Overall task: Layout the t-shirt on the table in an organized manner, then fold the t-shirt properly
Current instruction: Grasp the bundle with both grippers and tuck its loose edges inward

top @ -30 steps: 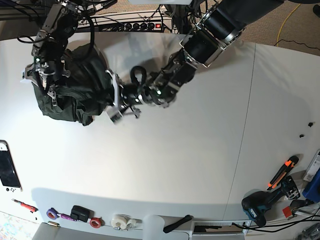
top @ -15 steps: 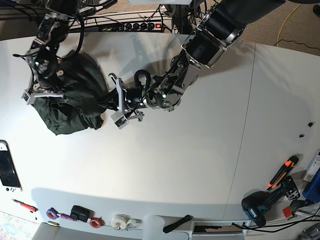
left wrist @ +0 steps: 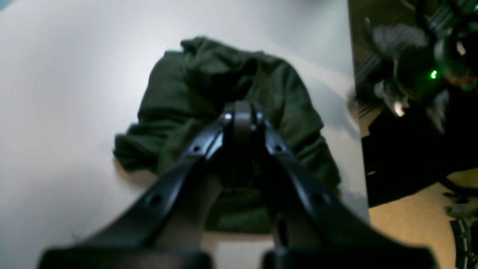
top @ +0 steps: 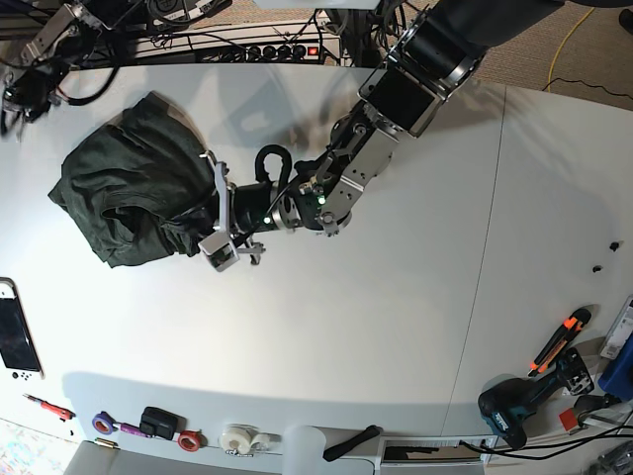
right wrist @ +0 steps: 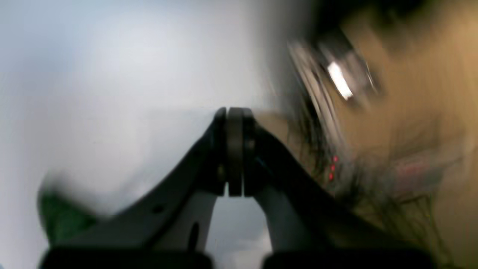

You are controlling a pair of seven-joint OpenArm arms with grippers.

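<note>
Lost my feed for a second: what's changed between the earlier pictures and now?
The right gripper moved away from over the t-shirt and pulled back off the table's far left corner, shut. The shirt is still in a heap. The left gripper stayed shut at the shirt's edge, drifting slightly nearer. The tools along the near edge haven't moved.

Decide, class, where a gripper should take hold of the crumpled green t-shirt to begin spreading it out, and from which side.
Probably the loose lower edge of the t-shirt, approached from the bare table in front. The shirt is a bunched heap, and that edge lies exposed at its margin, clear of the shut left gripper at its right side.
</note>
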